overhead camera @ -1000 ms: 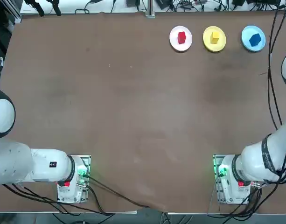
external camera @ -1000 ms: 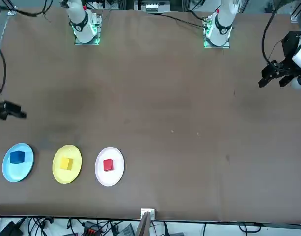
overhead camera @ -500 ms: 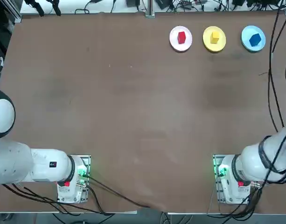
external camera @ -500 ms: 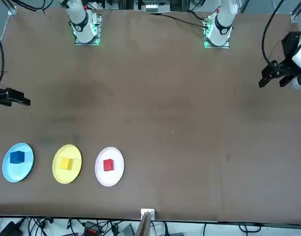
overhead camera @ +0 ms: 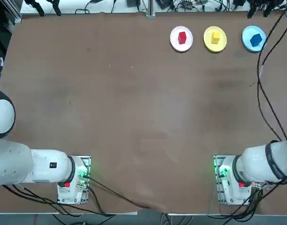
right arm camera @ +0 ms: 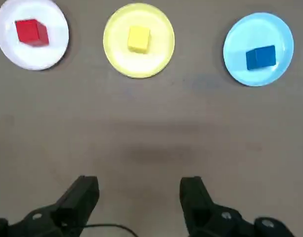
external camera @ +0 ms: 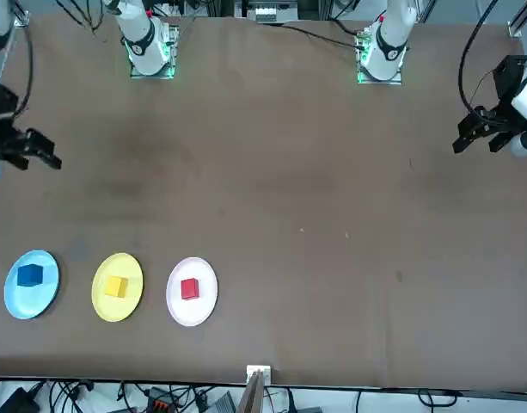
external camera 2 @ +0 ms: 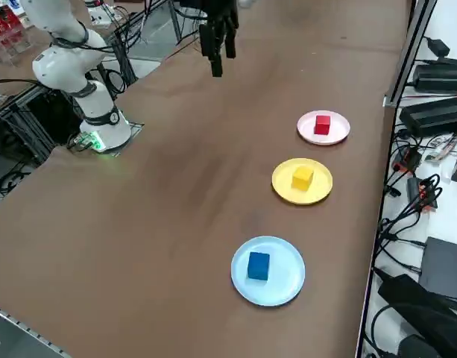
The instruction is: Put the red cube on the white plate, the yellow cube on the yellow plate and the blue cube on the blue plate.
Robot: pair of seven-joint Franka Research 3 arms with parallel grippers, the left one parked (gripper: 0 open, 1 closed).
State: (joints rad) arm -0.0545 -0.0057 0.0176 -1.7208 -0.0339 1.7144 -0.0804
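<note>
My right gripper (right arm camera: 136, 197) hangs wide open, empty, well above bare brown table (overhead camera: 134, 103). Beyond it: small red cube (right arm camera: 31, 32) on round white plate (right arm camera: 47, 54), yellow cube (right arm camera: 138, 38) on yellow plate (right arm camera: 116, 54), deep blue cube (right arm camera: 260, 57) on light blue plate (right arm camera: 240, 69). Nothing between.

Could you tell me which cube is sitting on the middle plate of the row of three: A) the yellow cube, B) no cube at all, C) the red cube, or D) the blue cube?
A: the yellow cube sits on the yellow plate, between the white plate and the blue plate.
</note>
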